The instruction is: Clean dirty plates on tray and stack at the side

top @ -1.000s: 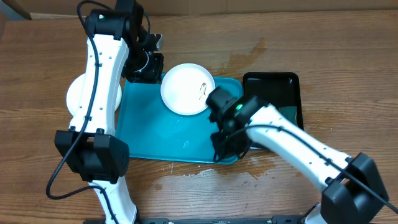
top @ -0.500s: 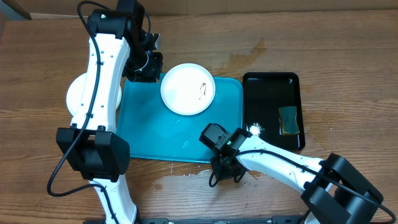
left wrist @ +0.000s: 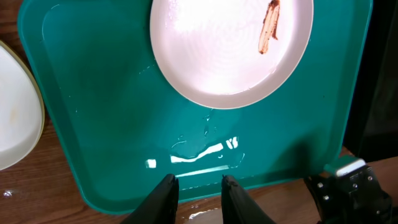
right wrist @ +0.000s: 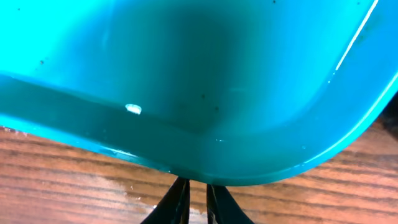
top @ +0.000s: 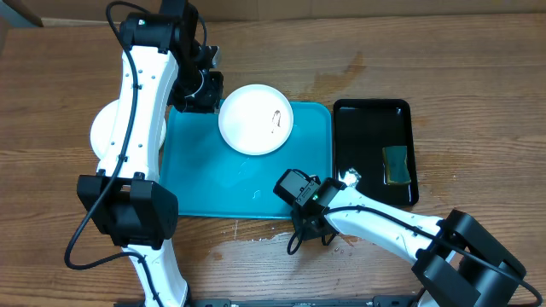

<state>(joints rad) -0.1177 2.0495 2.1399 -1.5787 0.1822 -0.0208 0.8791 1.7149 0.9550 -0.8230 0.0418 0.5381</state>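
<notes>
My right fingers (right wrist: 183,196) sat nearly closed, empty, by the turquoise tray's (right wrist: 186,93) rim; my left fingers (left wrist: 173,199), narrowly parted, hung at another edge; grip unclear.

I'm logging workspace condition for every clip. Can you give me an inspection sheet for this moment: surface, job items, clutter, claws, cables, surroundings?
Surface: wooden table, damp streaks by the tray's near edge.
Job's things: turquoise tray, wet; white plate on it with a brown smear; another plate off the tray to the left, partly under the arm.
Clutter: black tray holding a green sponge.
Claws: left claw slightly open, empty; right claw at the tray's near rim, fingers almost together, grip unclear.
Cables: black cable along each arm.
Surroundings: nothing seen.
</notes>
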